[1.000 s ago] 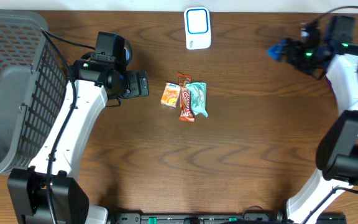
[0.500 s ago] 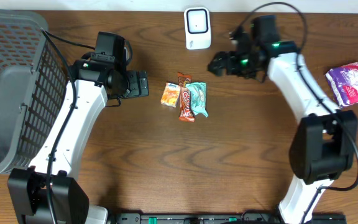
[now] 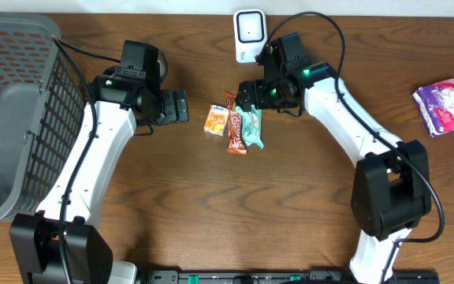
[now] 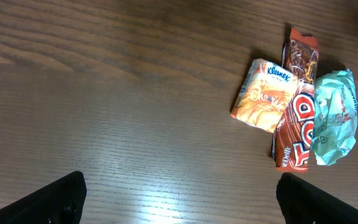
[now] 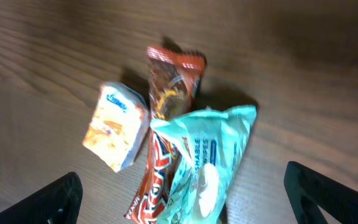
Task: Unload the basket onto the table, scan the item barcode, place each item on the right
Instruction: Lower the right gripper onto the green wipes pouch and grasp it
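Crinkled, glossy teal snack packet (image 5: 213, 149)

"Kleenex" on orange tissue pack (image 4: 263, 96)

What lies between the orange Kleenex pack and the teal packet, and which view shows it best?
A red-brown snack bar lies between the orange Kleenex pack and the teal packet, touching both; the left wrist view shows it clearest.

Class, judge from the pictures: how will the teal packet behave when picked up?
The teal packet looks crinkled and puffy, so it is likely light and floppy, sagging if pinched at one end. Its glossy film may be slippery. It lies against the red bar, so lifting could nudge that.
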`<action>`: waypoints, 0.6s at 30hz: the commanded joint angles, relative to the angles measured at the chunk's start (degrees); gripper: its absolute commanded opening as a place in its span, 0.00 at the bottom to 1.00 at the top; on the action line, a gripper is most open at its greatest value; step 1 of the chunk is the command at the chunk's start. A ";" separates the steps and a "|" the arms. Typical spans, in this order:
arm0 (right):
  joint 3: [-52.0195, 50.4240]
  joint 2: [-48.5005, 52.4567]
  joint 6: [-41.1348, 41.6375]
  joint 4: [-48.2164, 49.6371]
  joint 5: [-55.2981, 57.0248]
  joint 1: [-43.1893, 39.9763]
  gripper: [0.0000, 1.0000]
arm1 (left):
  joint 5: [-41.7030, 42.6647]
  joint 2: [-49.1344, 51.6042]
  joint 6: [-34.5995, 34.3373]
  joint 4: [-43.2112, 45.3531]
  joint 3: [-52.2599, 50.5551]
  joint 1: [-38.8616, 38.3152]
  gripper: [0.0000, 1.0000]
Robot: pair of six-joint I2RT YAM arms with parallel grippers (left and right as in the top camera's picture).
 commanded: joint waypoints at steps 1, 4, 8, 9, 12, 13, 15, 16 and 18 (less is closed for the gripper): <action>-1.60 0.76 5.31 0.15 1.36 1.09 0.99 | -0.94 -0.48 0.31 -0.17 -0.22 0.09 0.98; -2.45 0.76 5.22 0.87 2.99 2.32 0.99 | -0.94 -0.48 0.31 -0.17 -0.22 0.09 0.98; -2.67 0.76 5.27 0.22 10.27 4.94 0.99 | -0.94 -0.48 0.31 -0.17 -0.22 0.09 0.98; -2.64 0.76 5.27 -0.17 12.61 5.70 0.99 | -0.94 -0.48 0.31 -0.17 -0.22 0.09 0.98; -2.62 0.76 5.64 -1.77 20.15 8.04 0.99 | -0.94 -0.48 0.31 -0.17 -0.22 0.09 0.98; -2.62 0.76 6.03 -2.08 21.97 8.59 0.99 | -0.94 -0.48 0.31 -0.17 -0.22 0.09 0.98; -2.62 0.76 6.47 -2.38 24.74 9.77 0.99 | -0.94 -0.48 0.31 -0.17 -0.22 0.09 0.98; -2.62 0.76 6.45 -2.23 25.49 10.38 0.99 | -0.94 -0.48 0.31 -0.17 -0.22 0.09 0.98; -2.62 0.76 6.32 -1.68 25.57 11.13 0.99 | -0.94 -0.48 0.31 -0.17 -0.22 0.09 0.98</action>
